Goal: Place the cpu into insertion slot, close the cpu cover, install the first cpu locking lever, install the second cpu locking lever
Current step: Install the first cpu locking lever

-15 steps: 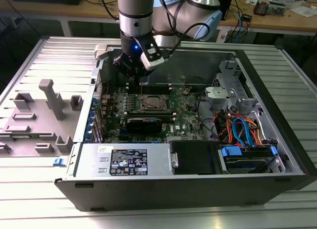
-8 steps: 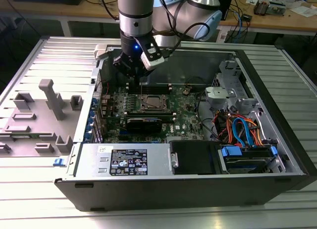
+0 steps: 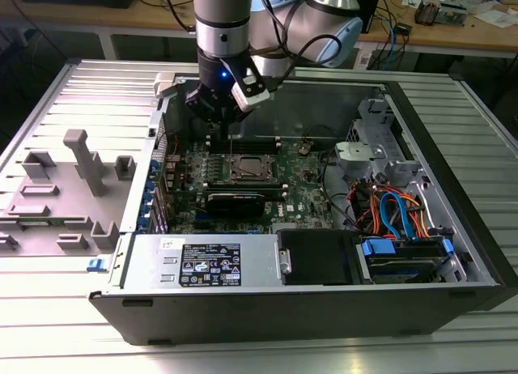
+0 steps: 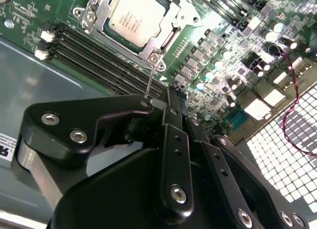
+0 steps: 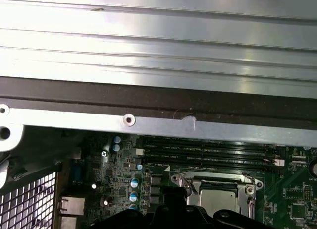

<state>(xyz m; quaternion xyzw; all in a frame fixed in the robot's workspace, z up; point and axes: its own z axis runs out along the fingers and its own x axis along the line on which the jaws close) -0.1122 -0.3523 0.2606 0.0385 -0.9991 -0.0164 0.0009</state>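
Looking down into an open computer case (image 3: pixel 283 313) that lies on its side on a ribbed metal table (image 3: pixel 97 91), I see the robot arm reaching in from above. Its black gripper (image 3: pixel 227 125) hangs over the green motherboard (image 3: pixel 303 192), just above the far edge of the insertion slot (image 4: pixel 88 17).

The cpu (image 4: pixel 131 16), a flat square with a dull silver top, sits inside the slot. The cpu cover (image 4: pixel 167 34), a thin silvery frame with a square window, lies flat around it. From one corner of the slot a thin wire locking lever (image 4: pixel 151 81) rises up toward the gripper (image 4: pixel 176 95).

In the second wrist view the two fingers are drawn close together, with hardly any gap between them. The lever's upper end meets the gripper's outline just beside the fingertips. The fingers do not pinch it.

Long black memory slots (image 4: pixel 94 55) run along both sides of the slot. A long black graphics card (image 3: pixel 235 202) lies on the near side of the board in the exterior view. A silver power supply (image 3: pixel 202 262) sits at the case's near edge, and blue and orange cables (image 3: pixel 396 212) bunch toward the exterior view's right. A grey plastic fixture (image 3: pixel 77 180) stands on the table at the exterior view's left.
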